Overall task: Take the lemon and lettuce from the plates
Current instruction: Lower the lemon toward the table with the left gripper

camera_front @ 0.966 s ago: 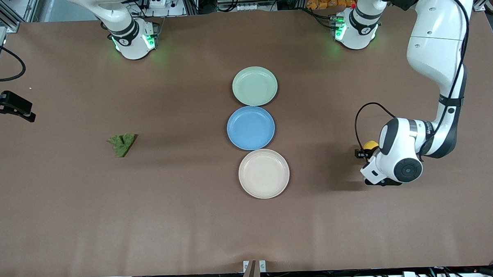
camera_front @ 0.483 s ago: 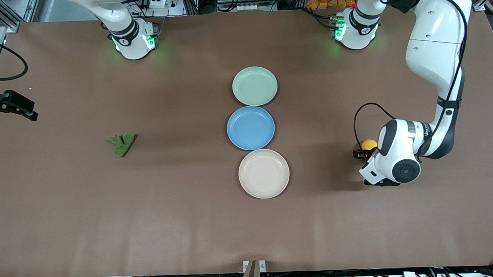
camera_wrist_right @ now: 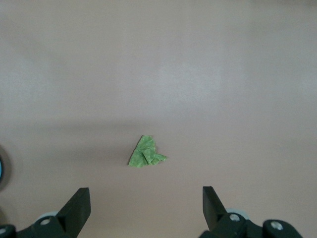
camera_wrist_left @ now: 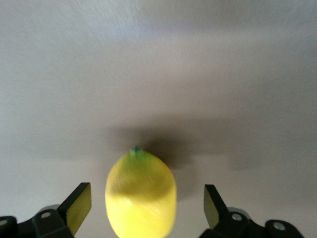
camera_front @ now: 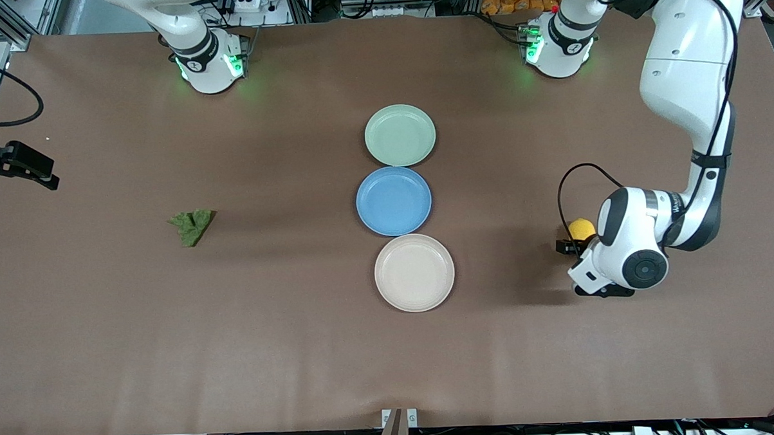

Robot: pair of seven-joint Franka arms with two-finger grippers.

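Lemon (camera_wrist_left: pixel 141 194) sits on the bare table between the spread fingers of the released left gripper (camera_wrist_left: pixel 143 206), touching neither, so it may roll if a finger clips it, while the right gripper (camera_wrist_right: pixel 143 208), open too, waits above the lettuce (camera_wrist_right: pixel 146 152).

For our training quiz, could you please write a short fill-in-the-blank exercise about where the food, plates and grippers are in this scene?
1. The lemon lies on the table between the ____ fingers of the left gripper.
2. The lettuce lies on the bare table toward the ____ arm's end.
3. The plate between the green plate and the beige plate is ____.
4. The right gripper hangs open above the ____.

Missing words: open; right; blue; lettuce
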